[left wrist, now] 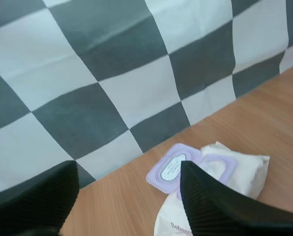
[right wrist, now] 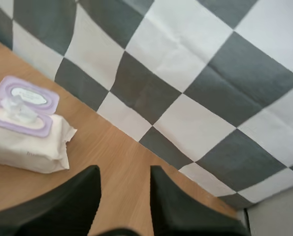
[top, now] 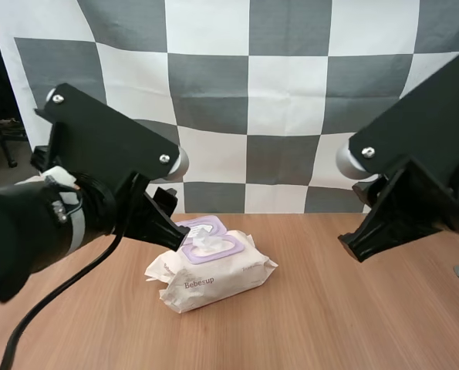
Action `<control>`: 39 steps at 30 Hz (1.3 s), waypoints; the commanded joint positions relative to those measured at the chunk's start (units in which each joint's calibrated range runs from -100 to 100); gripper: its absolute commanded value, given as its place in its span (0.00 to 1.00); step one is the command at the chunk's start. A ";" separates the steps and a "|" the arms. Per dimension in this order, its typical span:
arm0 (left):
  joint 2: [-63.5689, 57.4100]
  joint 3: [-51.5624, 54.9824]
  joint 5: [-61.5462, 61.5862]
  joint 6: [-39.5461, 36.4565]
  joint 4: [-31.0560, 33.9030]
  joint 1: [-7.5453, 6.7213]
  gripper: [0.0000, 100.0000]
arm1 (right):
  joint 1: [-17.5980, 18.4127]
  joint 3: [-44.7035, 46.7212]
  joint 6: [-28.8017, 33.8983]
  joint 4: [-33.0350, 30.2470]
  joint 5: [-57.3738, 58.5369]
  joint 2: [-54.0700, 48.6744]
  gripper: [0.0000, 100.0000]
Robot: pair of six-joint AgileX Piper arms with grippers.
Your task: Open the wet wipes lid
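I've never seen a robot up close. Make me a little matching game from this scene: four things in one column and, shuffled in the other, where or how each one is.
Things:
1. lid
2. pack of wet wipes
3. left gripper
4. right gripper

States:
A. white, lying on the table
B. fingers open, well off to the side of the pack
C. purple, flipped open
D. fingers wide open, raised well above the table

Pairs: 1-C, 2-A, 3-D, 4-B
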 commanded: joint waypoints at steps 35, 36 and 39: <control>-19.86 39.27 -41.50 -6.59 8.16 -1.52 0.00 | -4.10 42.03 5.86 11.80 -53.80 -20.04 0.06; -19.86 40.62 -42.87 -6.59 8.14 -1.94 0.00 | -4.10 43.09 5.86 11.80 -54.63 -20.04 0.06; -19.86 42.68 -48.17 -6.90 5.00 -2.41 0.00 | -4.10 46.94 5.86 12.79 -61.23 -20.04 0.06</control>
